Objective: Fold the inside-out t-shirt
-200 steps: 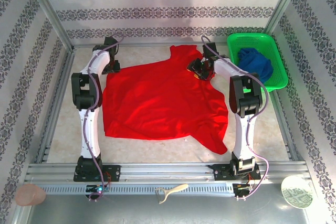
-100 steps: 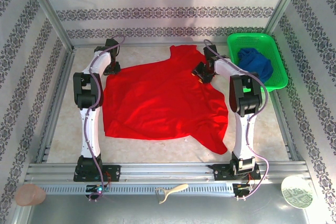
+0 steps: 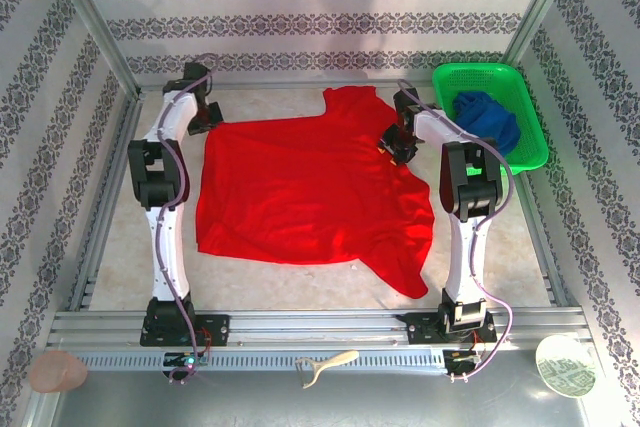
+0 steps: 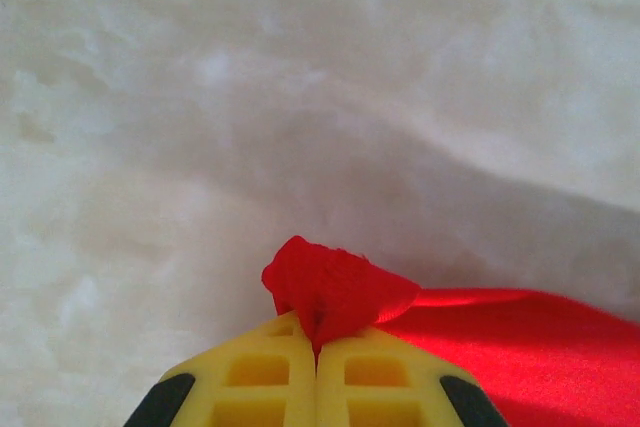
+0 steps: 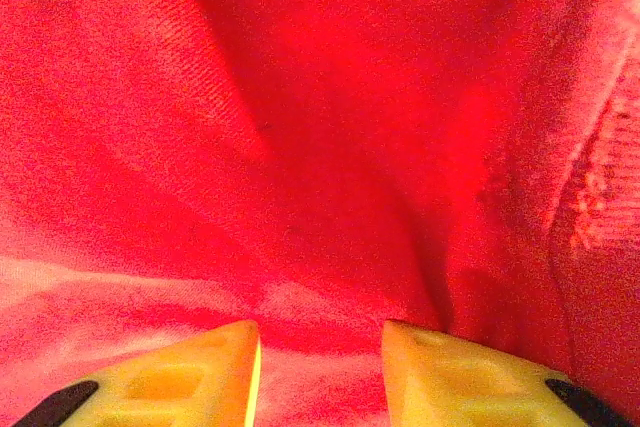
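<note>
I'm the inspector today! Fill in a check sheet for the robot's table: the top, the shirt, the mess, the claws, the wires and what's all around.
Surface: pale marbled tabletop, showing round the shirt.
Job's things: bright red cloth t-shirt spread out, plain side up, one corner trailing toward the near edge.
Clutter: green plastic basket at far right holding a dark blue cloth garment; pink round pad, pale handled tool and white disc on the near ledge.
Grippers: left gripper shut on the shirt's far left corner; right gripper part shut, fingers down over the red cloth.
Cables: purple cables run along both arms.
Surroundings: patterned walls, metal frame.
</note>
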